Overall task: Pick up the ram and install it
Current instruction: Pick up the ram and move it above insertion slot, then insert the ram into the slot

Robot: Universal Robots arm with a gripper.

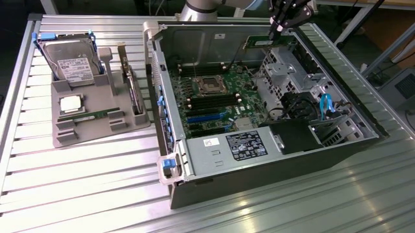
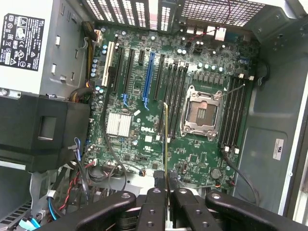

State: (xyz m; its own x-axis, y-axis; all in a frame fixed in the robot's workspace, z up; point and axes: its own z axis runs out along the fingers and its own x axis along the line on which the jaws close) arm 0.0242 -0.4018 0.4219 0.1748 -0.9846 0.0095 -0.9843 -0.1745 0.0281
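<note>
Ram (image 2: 166, 139) is pinched edge-on between your claw's (image 2: 166, 186) narrowed fingers, held by one long edge with the rest hanging free. In the exterior view the claw (image 1: 277, 33) carries the green stick (image 1: 263, 43) just inside the far rim of the open computer case (image 1: 194, 39), clear of the motherboard (image 2: 140, 129). The memory slots (image 2: 175, 91) flank the open processor socket (image 2: 200, 113), so I judge a sideways drift on descent could drop a corner onto the socket's exposed contacts. With so thin a grip the stick may tilt or slip if one end meets a slot first. A black cable (image 2: 240, 178) beside the slots on the socket's other side could snag. The tray (image 1: 97, 128) and its hard drive (image 1: 73, 65) sit well apart.
</note>
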